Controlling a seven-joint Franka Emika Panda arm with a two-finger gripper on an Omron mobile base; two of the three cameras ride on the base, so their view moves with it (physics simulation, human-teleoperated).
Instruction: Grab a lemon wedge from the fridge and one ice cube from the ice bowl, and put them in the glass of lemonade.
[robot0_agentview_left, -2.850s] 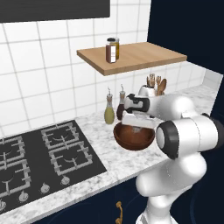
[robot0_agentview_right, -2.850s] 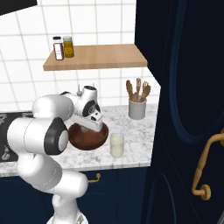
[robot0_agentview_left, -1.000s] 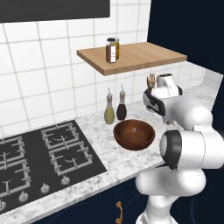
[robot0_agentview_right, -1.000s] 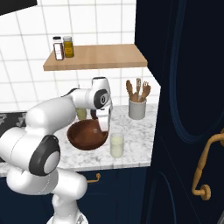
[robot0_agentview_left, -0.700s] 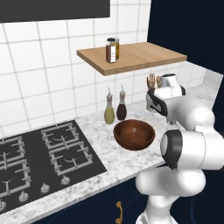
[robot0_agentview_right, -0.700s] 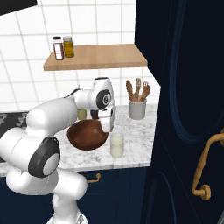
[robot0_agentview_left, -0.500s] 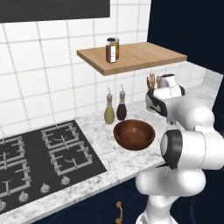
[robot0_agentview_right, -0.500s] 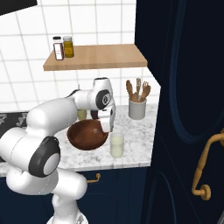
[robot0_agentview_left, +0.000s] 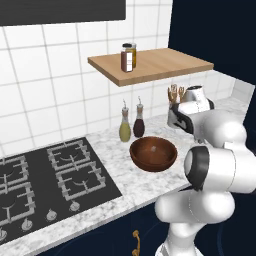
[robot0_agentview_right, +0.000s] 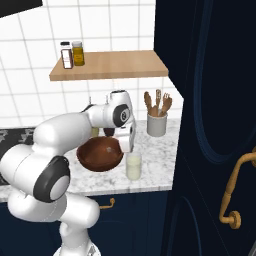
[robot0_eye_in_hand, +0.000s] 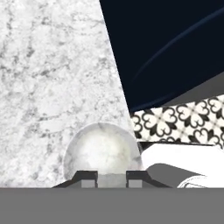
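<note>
The glass of lemonade (robot0_agentview_right: 133, 166) stands on the marble counter just right of the ice bowl (robot0_agentview_right: 100, 152), near the counter's front edge. My gripper (robot0_agentview_right: 130, 150) hangs straight above the glass, fingers pointing down at its rim. From the hand view I look down into the round glass (robot0_eye_in_hand: 103, 148), and my gripper (robot0_eye_in_hand: 111, 177) has its tips close together with a small pale piece, apparently an ice cube, between them. The brown wooden ice bowl (robot0_agentview_left: 153, 152) sits left of my hand. The fridge and the lemon wedge are out of view.
Two slim bottles (robot0_agentview_left: 131, 128) stand behind the bowl by the tiled wall. A grey utensil crock (robot0_agentview_right: 156, 125) is at the back right. A wooden shelf (robot0_agentview_right: 107, 65) with jars hangs overhead. The stove (robot0_agentview_left: 45, 175) lies left; a tall navy cabinet (robot0_agentview_right: 215, 125) borders the right.
My hand has risen out of the ice bowl and swung right to above the glass. Over the last second it has only settled slightly there.
</note>
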